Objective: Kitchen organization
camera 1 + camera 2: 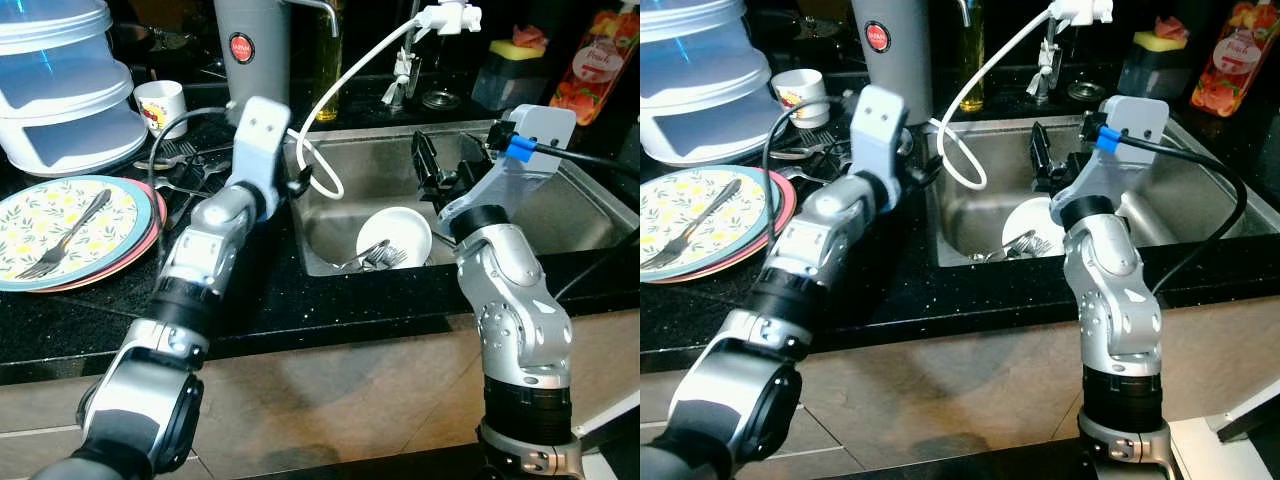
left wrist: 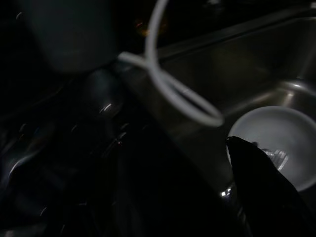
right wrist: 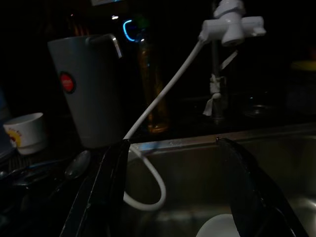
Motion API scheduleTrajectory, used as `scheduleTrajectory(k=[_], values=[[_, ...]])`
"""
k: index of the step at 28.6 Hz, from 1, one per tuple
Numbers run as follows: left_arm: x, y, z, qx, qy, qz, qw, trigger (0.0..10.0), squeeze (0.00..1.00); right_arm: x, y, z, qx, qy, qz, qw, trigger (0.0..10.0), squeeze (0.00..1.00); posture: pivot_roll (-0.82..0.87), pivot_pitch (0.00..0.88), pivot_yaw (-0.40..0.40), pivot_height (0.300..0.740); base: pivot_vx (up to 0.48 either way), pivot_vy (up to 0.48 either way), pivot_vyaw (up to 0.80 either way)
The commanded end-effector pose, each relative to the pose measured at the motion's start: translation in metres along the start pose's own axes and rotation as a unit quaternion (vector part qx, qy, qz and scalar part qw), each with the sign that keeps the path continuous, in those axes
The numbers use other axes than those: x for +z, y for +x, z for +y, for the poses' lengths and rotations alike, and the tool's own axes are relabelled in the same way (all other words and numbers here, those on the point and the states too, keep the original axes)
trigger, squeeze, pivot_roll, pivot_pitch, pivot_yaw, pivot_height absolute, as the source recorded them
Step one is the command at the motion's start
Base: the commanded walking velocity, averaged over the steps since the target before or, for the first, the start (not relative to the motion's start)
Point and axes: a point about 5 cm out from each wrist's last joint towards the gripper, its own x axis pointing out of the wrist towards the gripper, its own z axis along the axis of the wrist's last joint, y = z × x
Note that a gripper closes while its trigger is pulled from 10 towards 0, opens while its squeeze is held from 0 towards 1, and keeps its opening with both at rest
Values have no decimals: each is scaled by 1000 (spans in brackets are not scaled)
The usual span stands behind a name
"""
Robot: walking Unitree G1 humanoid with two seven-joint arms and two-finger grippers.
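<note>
A white bowl [image 1: 400, 228] lies in the steel sink [image 1: 560, 215] with a few forks [image 1: 378, 256] in it. My right gripper [image 1: 440, 175] hovers open above the sink, just over and behind the bowl, with nothing between its fingers [image 3: 106, 192]. My left gripper [image 1: 298, 182] reaches over the sink's left rim beside the white hose [image 1: 328, 115]; the bowl [image 2: 276, 143] lies ahead of it. On the left of the black counter, a floral plate [image 1: 115, 215] tops a stack and carries a fork [image 1: 65, 235].
Loose spoons [image 1: 180, 160] lie behind the plates. A white cup [image 1: 160, 105], a grey canister [image 1: 250, 50] and stacked plastic containers [image 1: 60, 90] stand at the back left. An oil bottle [image 1: 328, 60], sponge holder [image 1: 512, 75] and red bottle [image 1: 598, 60] line the back.
</note>
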Motion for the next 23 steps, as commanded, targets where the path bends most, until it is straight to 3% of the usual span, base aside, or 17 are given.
scheduleTrajectory(k=[1,4,7,8,19,20,23], values=[[-1,-1,9,20,-15,4,1000,10000,0,-5,-2,-2,0,0,14,1000,10000,0,-17,56,-8,740,0,0,0],[-6,9,12,42,-53,25,997,10000,0,-2,-1,-2,3,-2,7,1000,10000,0,-20,40,-5,740,0,0,0],[-5,13,14,53,-54,34,997,10000,4,-2,2,-3,1,1,4,1000,10000,0,-11,30,-6,740,0,0,0],[-3,15,14,51,-59,35,996,10000,1000,-1,3,-3,0,2,3,1000,10000,0,-10,33,4,740,0,0,0],[-12,20,19,68,-92,79,990,10000,1000,-2,1,-1,-3,12,0,1000,10000,0,-1,36,18,740,0,0,0],[-15,20,21,73,-90,85,990,10000,0,-2,0,-1,-2,11,0,1000,10000,0,-3,40,17,740,0,0,0],[-20,19,23,80,-79,101,989,10000,0,-1,1,-2,-2,10,-1,1000,10000,0,-6,40,19,740,0,0,0]])
